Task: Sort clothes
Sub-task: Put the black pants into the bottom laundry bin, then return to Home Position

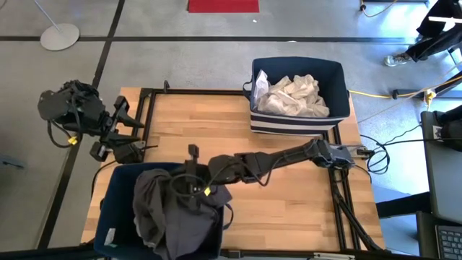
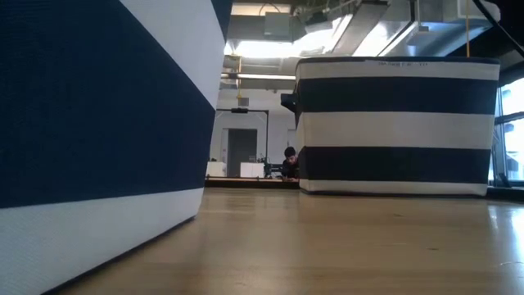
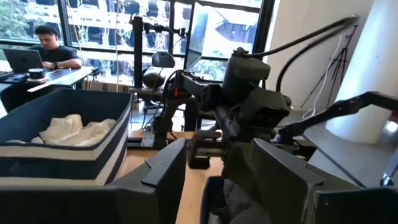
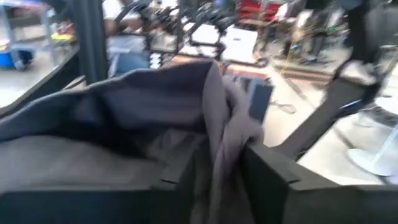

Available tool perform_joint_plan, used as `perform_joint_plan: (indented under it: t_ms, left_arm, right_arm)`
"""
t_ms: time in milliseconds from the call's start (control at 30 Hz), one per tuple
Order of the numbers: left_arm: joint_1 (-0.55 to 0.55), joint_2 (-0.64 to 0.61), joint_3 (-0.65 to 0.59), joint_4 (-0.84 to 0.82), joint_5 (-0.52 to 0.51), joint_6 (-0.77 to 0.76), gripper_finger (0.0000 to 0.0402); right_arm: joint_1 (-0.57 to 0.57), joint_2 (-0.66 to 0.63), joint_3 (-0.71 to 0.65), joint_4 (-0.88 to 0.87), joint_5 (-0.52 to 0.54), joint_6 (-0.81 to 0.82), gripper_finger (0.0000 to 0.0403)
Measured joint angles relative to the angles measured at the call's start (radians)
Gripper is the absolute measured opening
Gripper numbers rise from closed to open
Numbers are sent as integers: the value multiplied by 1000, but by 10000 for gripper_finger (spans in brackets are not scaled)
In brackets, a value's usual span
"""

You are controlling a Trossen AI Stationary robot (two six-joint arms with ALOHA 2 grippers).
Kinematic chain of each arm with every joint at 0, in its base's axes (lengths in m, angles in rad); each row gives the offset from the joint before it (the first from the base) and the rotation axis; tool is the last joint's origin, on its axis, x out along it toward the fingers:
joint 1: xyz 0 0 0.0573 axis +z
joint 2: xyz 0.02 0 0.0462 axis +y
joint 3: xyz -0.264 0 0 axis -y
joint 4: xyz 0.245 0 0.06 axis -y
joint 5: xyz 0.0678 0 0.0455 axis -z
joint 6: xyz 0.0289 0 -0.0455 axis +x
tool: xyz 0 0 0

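Note:
A dark grey garment [image 1: 162, 209] lies heaped in the navy bin [image 1: 108, 217] at the table's near left, spilling over the bin's right side. My right gripper [image 1: 186, 186] reaches across the table from the right and is opening to release this garment [image 4: 124, 124] above the bin. White and cream clothes [image 1: 292, 95] lie in the striped navy bin [image 1: 339, 94] at the far right. My left gripper [image 1: 139, 137] is open and empty at the table's left edge, just beyond the near bin; its fingers [image 3: 155, 177] frame the right arm. My right gripper is letting go of a bunched fold of the dark grey garment [image 4: 219, 155] between its two fingers [image 4: 273, 177]. The cloth runs up out of the gap and spreads over the heap in the bin. How many layers are between the fingers I cannot tell.
The low view shows the near bin's wall [image 2: 98, 123] close at the left and the striped far bin [image 2: 397, 123] at the right, with bare wood between them. A black frame [image 1: 216, 92] runs along the table's edges. A person sits at a desk [image 3: 43, 53] beyond the table.

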Motion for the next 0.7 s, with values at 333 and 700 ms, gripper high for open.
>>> perform_joint_plan:
  t_ms: [333, 700]
  left_arm:
    - [0, 14, -1, -64, 1, -70, 172]
    - [0, 23, -69, -79, -66, -106, 172]
  right_arm:
    - [49, -87, 1, -265, 74, 5, 241]
    - [189, -354, 3, -700, 365, 168, 253]
